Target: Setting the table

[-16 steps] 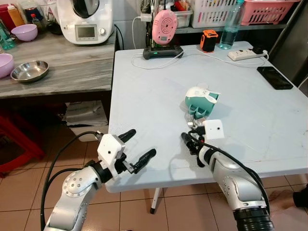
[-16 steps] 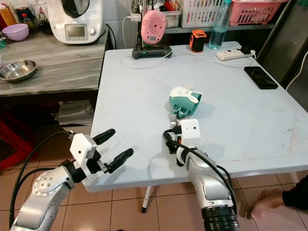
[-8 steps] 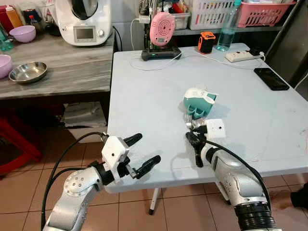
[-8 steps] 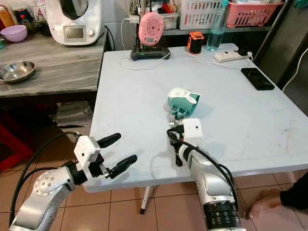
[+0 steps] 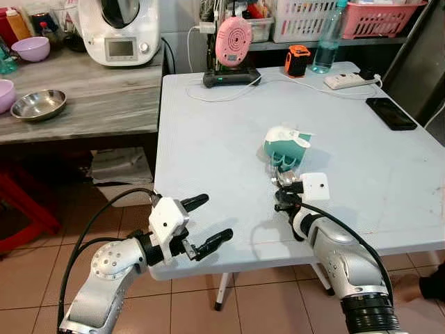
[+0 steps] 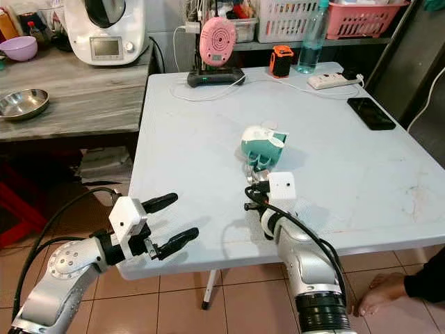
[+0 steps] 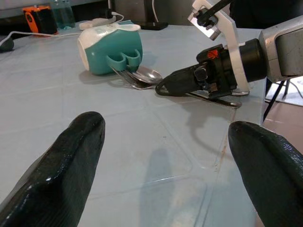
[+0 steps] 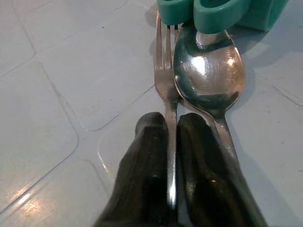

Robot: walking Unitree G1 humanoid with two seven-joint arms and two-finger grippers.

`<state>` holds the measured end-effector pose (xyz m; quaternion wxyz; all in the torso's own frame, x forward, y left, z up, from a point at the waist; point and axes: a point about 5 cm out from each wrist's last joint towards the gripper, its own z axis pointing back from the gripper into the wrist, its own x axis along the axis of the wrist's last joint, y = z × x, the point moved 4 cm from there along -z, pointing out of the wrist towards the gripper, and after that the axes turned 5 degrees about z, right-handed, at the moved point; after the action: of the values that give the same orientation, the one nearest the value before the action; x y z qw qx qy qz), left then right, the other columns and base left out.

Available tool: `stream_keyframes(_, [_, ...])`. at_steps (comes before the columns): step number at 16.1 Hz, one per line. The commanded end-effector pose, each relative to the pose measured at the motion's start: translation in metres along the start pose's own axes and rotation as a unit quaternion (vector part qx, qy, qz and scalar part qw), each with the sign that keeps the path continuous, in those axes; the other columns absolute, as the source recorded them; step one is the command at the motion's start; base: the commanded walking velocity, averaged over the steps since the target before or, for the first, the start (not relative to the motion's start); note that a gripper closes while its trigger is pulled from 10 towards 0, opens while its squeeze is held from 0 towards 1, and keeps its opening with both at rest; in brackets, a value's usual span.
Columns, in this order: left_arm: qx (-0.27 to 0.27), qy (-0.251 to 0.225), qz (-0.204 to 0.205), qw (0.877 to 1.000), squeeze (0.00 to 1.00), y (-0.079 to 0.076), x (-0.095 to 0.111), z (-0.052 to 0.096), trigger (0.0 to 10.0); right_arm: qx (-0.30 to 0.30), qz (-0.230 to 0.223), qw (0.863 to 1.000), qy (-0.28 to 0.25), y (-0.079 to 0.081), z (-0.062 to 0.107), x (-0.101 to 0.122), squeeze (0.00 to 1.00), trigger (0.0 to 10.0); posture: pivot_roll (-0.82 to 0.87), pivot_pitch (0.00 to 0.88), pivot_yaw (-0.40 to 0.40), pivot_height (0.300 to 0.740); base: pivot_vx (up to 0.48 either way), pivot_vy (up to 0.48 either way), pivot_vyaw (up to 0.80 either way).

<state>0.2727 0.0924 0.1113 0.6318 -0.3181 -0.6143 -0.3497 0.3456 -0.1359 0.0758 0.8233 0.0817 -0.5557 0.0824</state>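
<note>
Gripping fork (image 8: 165, 101) beside spoon (image 8: 208, 78), right gripper (image 8: 173, 142), no legible writing

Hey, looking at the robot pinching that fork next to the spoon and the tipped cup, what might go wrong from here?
The right gripper is shut on the fork, with the spoon touching alongside, so lifting may drag the spoon. The fork's tines reach the handle of the teal cup lying on its side, which may roll. The grip looks thin, so the fork could slip.

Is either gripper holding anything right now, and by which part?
The right gripper pinches the silver metal fork by its handle, just behind the tines, beside the silver spoon. The left gripper is open, holding nothing.
</note>
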Motion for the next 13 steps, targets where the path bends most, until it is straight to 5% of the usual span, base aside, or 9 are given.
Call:
stream_keyframes(1, [-0.005,0.009,-0.009,1.0,0.0,0.001,-0.002,0.001,10.0,0.001,-0.023,0.997,0.076,0.002,0.002,-0.042,0.0,0.0,-0.04,0.074,0.037,0.74,0.0,0.0,0.0])
stream_keyframes(6, [0.0,0.008,-0.013,1.0,0.0,0.001,-0.004,0.0,10.0,0.0,-0.049,0.998,0.047,0.005,0.0,-0.031,0.0,0.0,-0.04,0.074,0.037,0.74,0.0,0.0,0.0])
stream_keyframes(13, [0.108,-0.014,-0.024,0.994,0.0,0.032,0.004,0.004,10.0,0.006,-0.055,0.995,-0.087,0.025,0.009,0.043,0.0,0.0,-0.04,0.063,0.029,0.74,0.0,0.0,0.0])
